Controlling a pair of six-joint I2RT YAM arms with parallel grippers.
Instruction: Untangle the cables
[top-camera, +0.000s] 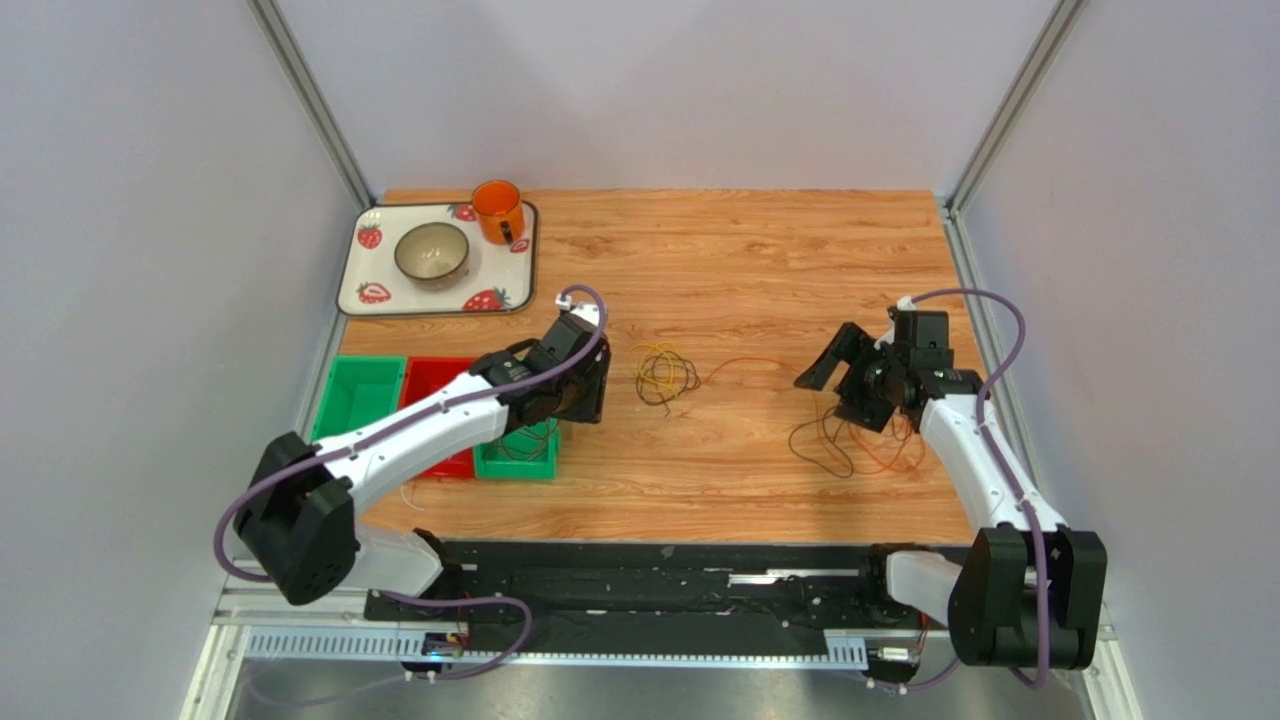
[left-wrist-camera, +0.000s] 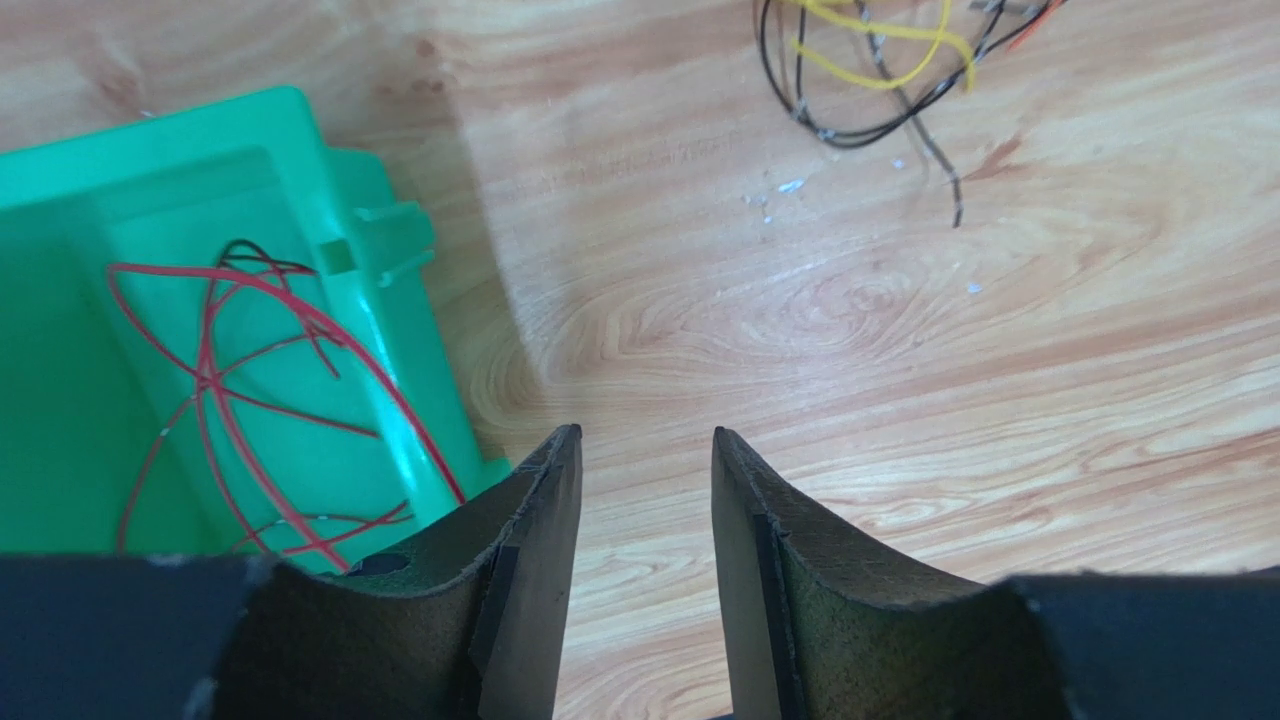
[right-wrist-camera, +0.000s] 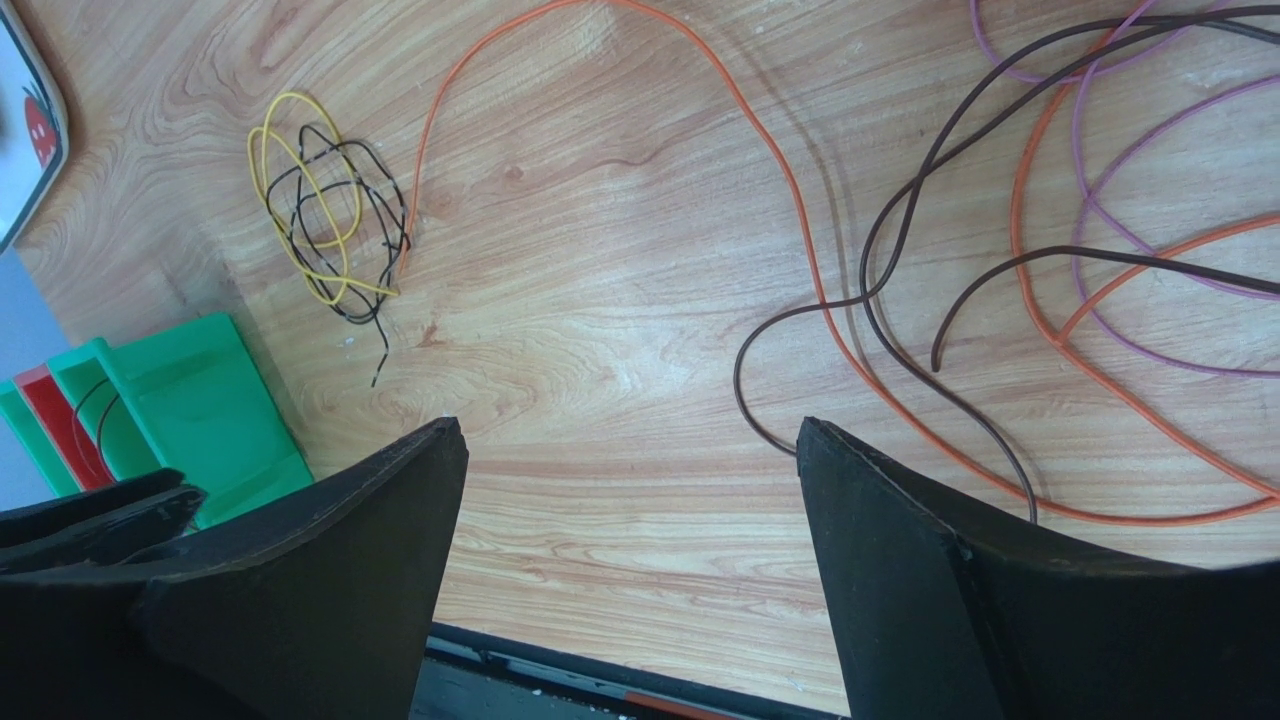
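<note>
The left gripper (left-wrist-camera: 646, 450) hangs beside the green bin (left-wrist-camera: 181, 150). Its jaws stand partly apart, with nothing between them. A red cable (left-wrist-camera: 211, 378) lies looped inside this bin. The yellow and black cables (right-wrist-camera: 338, 218) lie tangled together in the middle of the table (top-camera: 751, 270), apart from both grippers. The right gripper (right-wrist-camera: 631, 450) is spread wide and empty above the wood. Near it, on the right side, an orange cable (right-wrist-camera: 813, 263), a brown cable (right-wrist-camera: 869, 263) and a purple cable (right-wrist-camera: 1076, 180) cross each other in loose loops.
</note>
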